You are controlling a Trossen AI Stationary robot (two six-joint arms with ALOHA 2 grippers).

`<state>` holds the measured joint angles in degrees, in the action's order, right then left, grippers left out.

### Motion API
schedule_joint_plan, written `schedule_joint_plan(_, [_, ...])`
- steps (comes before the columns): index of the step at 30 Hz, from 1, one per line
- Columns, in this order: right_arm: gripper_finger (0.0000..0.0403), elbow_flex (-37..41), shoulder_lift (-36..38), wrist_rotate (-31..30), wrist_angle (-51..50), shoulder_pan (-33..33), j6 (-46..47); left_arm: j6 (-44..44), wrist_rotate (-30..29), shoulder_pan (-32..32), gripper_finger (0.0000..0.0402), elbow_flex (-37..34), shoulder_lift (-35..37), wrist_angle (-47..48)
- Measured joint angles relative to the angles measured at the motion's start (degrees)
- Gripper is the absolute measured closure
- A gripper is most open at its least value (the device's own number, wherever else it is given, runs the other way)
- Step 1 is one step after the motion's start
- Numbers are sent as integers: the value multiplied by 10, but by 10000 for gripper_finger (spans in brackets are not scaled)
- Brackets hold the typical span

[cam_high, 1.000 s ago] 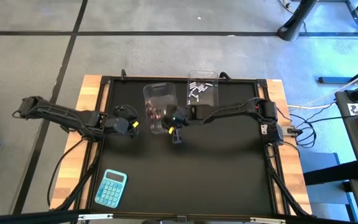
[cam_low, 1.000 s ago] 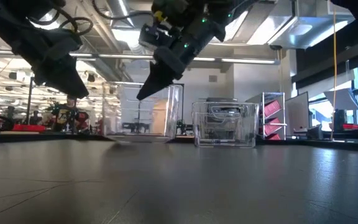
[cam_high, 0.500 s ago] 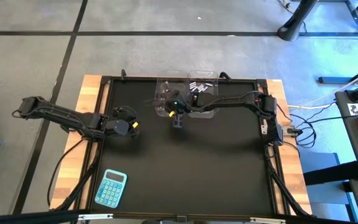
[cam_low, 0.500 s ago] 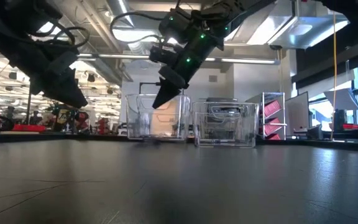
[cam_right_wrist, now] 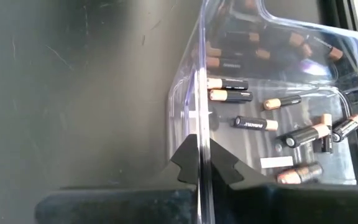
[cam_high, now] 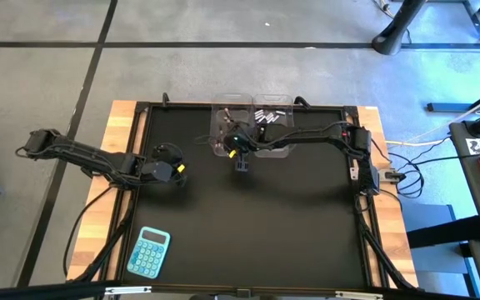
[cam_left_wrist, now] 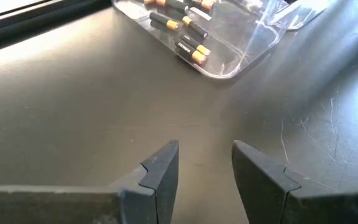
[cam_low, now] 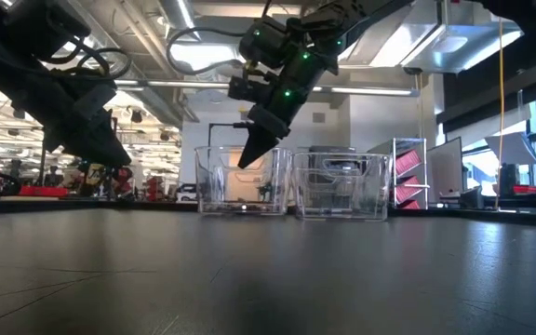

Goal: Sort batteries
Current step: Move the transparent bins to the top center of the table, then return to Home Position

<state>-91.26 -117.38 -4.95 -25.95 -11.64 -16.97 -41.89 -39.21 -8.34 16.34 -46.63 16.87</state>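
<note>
A clear tub [cam_high: 226,117] of dark batteries [cam_right_wrist: 253,124] with coppery ends stands on its bottom near the table's far edge. It is right beside a second clear tub [cam_high: 273,121] that holds silvery batteries [cam_high: 267,115]. My right gripper [cam_right_wrist: 199,155] reaches in from the right and is shut on the first tub's wall. My left gripper [cam_left_wrist: 205,163] hovers open over bare table at the left, a short way from that tub [cam_left_wrist: 229,43], with nothing between its fingers. My right gripper pinches the near wall of the dark-battery tub at its rim [cam_right_wrist: 198,124], one finger outside the tub and one inside. The fingers slant down from above and from the right. The tub [cam_low: 240,181] stands upright with its bottom on the table.
A blue calculator [cam_high: 148,252] lies at the near left corner. The mat's raised black frame [cam_high: 248,106] runs just behind the two tubs. Wide bare mat stretches across the middle and near side.
My right gripper, still shut on the tub's wall, has dragged the dark-battery tub toward the far edge and the right, until it stands beside the silvery-battery tub. My left gripper has sunk a little toward the table.
</note>
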Motion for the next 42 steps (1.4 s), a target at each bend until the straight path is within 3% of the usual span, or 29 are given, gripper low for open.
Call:
schedule_joint_plan(3, [378,0,0,11,5,0,0,0,0,0,263,0,0,0])
schedule_joint_plan(9, [280,0,12,17,2,0,0,-1,0,0,263,0,0,0])
schedule_joint_plan(13, [234,0,48,20,-20,0,0,-1,0,0,263,0,0,0])
schedule_joint_plan(18, [223,0,129,15,-75,0,-1,-3,0,0,263,0,0,-1])
schedule_joint_plan(24, [243,20,233,15,-210,0,6,15,0,0,263,0,0,-53])
schedule_joint_plan(31, [273,206,444,14,-203,0,98,128,8,1,263,0,0,-213])
schedule_joint_plan(33, [280,282,524,14,-160,0,127,185,45,17,263,0,3,-279])
schedule_joint_plan(36, [288,397,643,9,-92,0,169,264,147,64,263,0,24,-334])
schedule_joint_plan(42, [292,557,849,31,13,0,243,326,256,200,263,0,128,-273])
